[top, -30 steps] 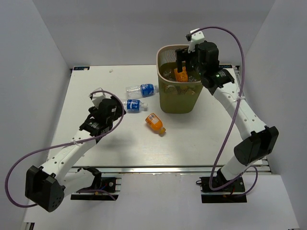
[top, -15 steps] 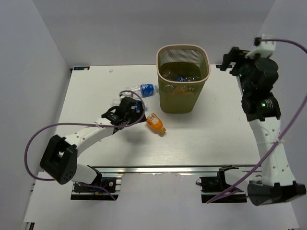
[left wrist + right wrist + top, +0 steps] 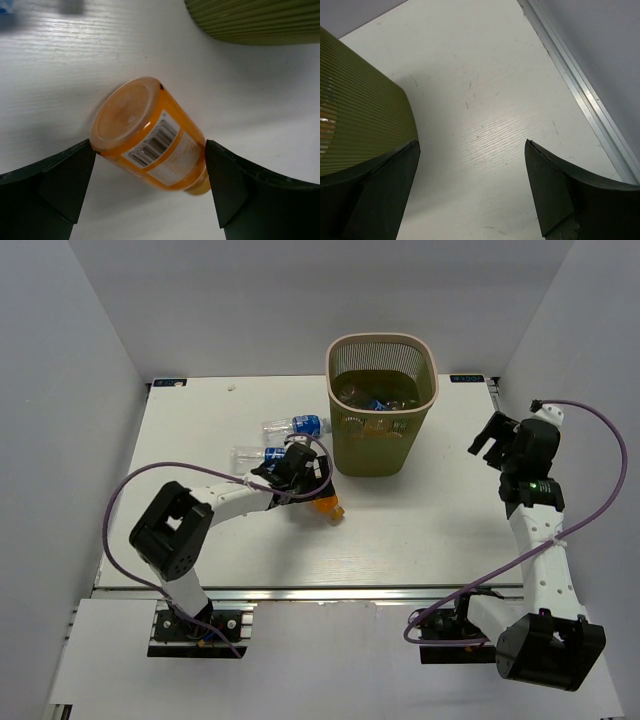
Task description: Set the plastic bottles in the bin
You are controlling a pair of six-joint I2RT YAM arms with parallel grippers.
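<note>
Beside bin (image 3: 375,448), orange bottle (image 3: 150,135) between spread jaws, left gripper (image 3: 148,150); right gripper (image 3: 471,145) agape, empty.

White arm links (image 3: 235,498), black joint housings (image 3: 170,530); purple cables (image 3: 115,510); left gripper (image 3: 149,145), right gripper (image 3: 471,142) black; green light (image 3: 533,483) on right arm

White table (image 3: 420,530) carries bin (image 3: 380,445), orange bottle (image 3: 150,135), two clear bottles (image 3: 297,426) (image 3: 256,454)
</note>
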